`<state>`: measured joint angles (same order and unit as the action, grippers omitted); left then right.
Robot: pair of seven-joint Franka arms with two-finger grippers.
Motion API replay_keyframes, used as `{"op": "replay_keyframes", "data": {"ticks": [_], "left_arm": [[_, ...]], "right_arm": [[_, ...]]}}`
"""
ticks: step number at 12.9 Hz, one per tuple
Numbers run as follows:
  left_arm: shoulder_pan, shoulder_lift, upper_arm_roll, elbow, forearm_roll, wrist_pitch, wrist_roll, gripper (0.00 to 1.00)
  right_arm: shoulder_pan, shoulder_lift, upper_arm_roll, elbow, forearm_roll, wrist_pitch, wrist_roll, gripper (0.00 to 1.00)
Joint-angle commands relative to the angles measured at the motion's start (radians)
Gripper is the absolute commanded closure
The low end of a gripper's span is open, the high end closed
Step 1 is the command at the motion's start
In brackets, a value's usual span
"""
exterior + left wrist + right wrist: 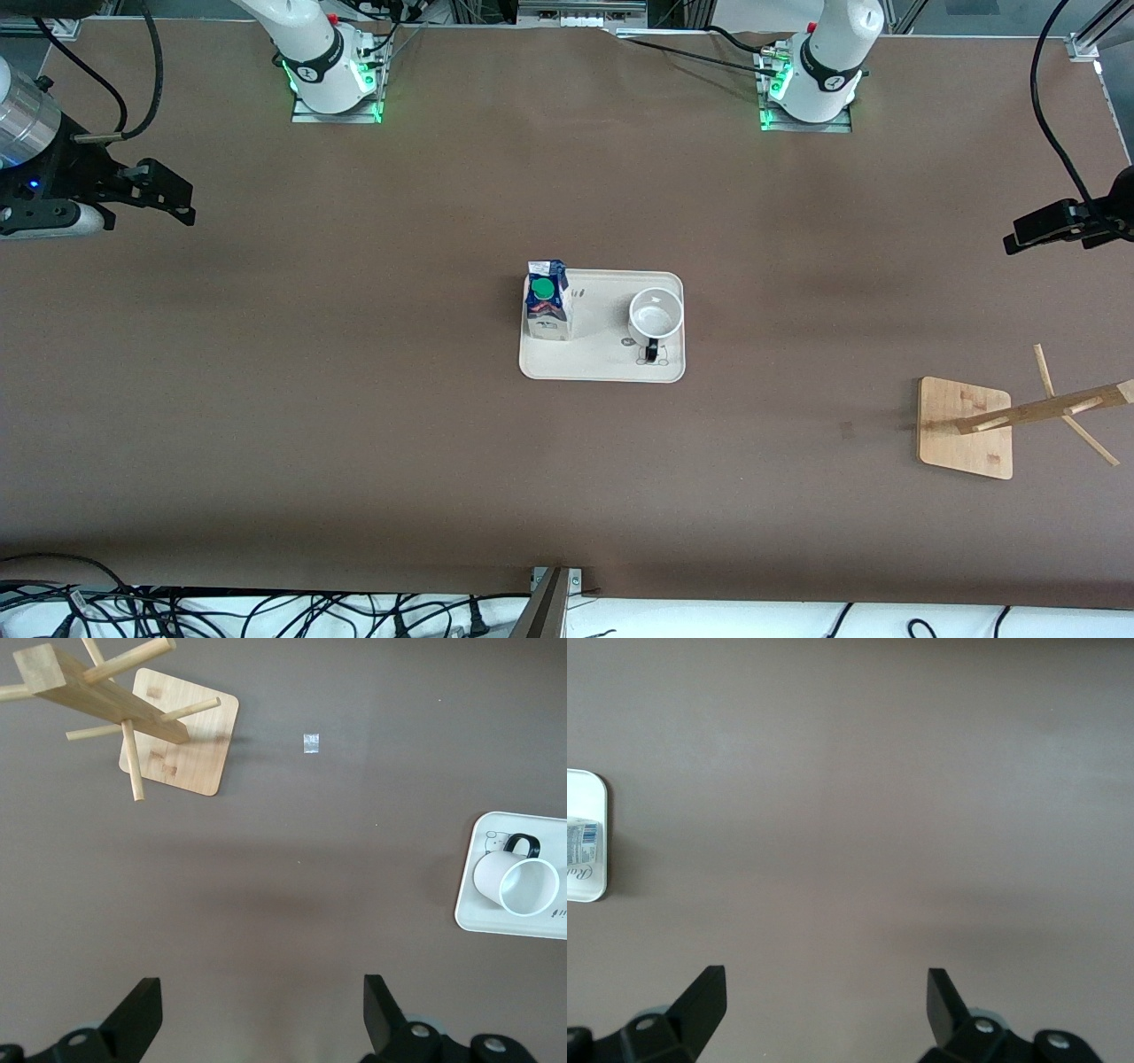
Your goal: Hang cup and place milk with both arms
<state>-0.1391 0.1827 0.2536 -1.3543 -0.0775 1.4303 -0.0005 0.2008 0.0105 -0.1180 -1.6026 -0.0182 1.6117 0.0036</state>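
Your left gripper (pixel 257 1019) hangs with fingers spread, holding nothing, over bare table at its own end; the right gripper (pixel 824 1014) likewise, at the other end. Between them, well apart from both, the tray (pixel 602 370) carries the cup (pixel 656 315) on your left arm's side and the milk (pixel 547 299) on your right's.

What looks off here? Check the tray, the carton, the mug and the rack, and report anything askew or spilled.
Nothing stands out. The milk and the cup stand upright on the tray, no spill showing. The wooden rack stands upright toward the left arm's end. The left gripper and the right gripper wait open over bare table.
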Motion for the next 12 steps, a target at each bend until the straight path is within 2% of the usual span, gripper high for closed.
{"op": "replay_keyframes", "data": {"ticks": [1, 12], "left_arm": [[0.004, 0.006, -0.001, 0.018, -0.005, -0.004, -0.006, 0.00], [-0.030, 0.014, -0.022, 0.023, 0.005, 0.039, 0.028, 0.00]], "right_arm": [[0.002, 0.003, 0.004, 0.009, -0.019, 0.013, 0.010, 0.00], [0.020, 0.036, 0.004, 0.035, 0.014, 0.048, -0.008, 0.00]]}}
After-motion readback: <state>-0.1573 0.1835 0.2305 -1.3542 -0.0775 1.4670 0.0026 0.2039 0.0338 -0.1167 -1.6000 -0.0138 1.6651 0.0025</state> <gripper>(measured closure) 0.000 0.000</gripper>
